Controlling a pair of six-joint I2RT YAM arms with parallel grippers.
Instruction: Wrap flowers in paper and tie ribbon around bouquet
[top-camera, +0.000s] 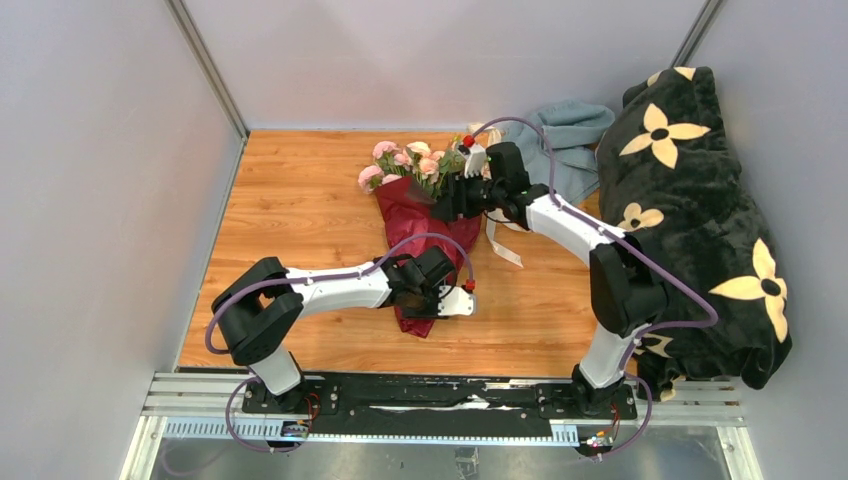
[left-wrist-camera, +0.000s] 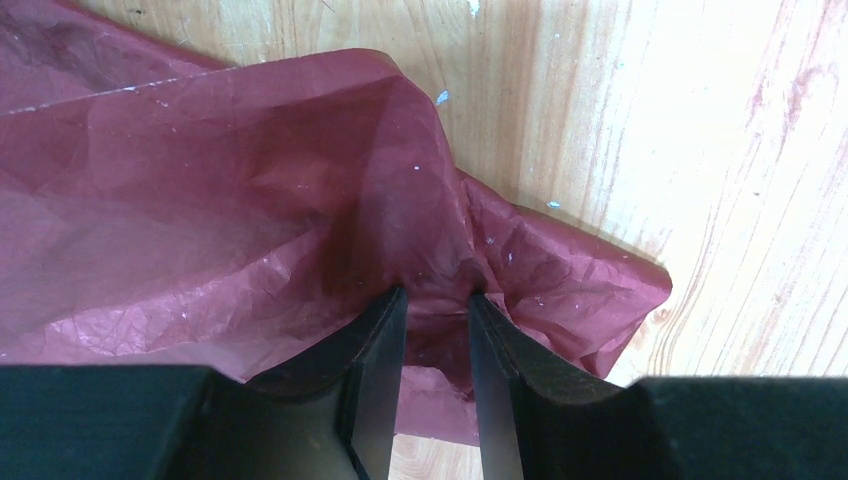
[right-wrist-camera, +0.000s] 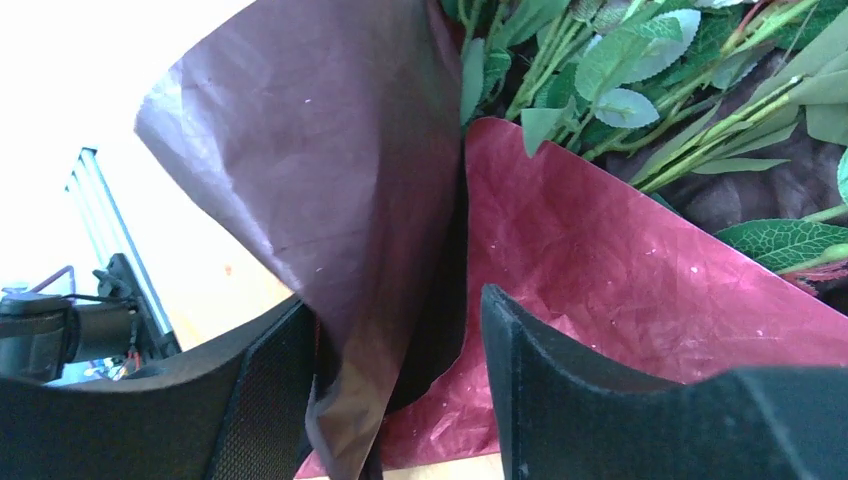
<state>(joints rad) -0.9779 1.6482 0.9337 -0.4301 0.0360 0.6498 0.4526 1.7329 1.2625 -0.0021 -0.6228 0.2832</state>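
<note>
Left pincer, top view: the left gripper (top-camera: 425, 312) bends over the narrow near end of the bouquet (top-camera: 428, 255), with its white camera block beside the tip.
Right pincer, top view: the right gripper (top-camera: 441, 206) reaches in at the wide end of the bouquet, just below the blooms.
Bouquet, top view: it is a dark red cone lying mid-table, with the mouth toward the far edge and the point toward the arms.
Flowers: the flowers (top-camera: 405, 160) are small pale pink and cream rose heads with green leaves, fanning out of the cone's mouth.
Ribbon: the ribbon (top-camera: 505, 250) is a flat cream strip lying loose on the boards just right of the cone, not wound around it.
Table: the table (top-camera: 300, 210) has an orange-brown wood-grain top.
Cloths: a soft grey-blue cloth (top-camera: 570, 130) is bunched at the far right, and a plush black blanket (top-camera: 690, 200) with cream flower shapes lies beside it.
Left pincer, left wrist view: the left gripper (left-wrist-camera: 437, 295) has matte black fingers clenched on a gathered ridge of the paper (left-wrist-camera: 200, 180).
Paper, left wrist view: the sheet is thin, crinkled and slightly translucent, and its creases run toward the pinch.
Right pincer, right wrist view: the right gripper (right-wrist-camera: 395, 300) is released, its textured black fingers standing wide apart.
Paper, right wrist view: a flap of the paper (right-wrist-camera: 600, 270) stands upright between the fingers and rests against the left one.
Stems: the flowers (right-wrist-camera: 620, 60) show thin green stalks and serrated leaves lying on the crumpled red sheet.
</note>
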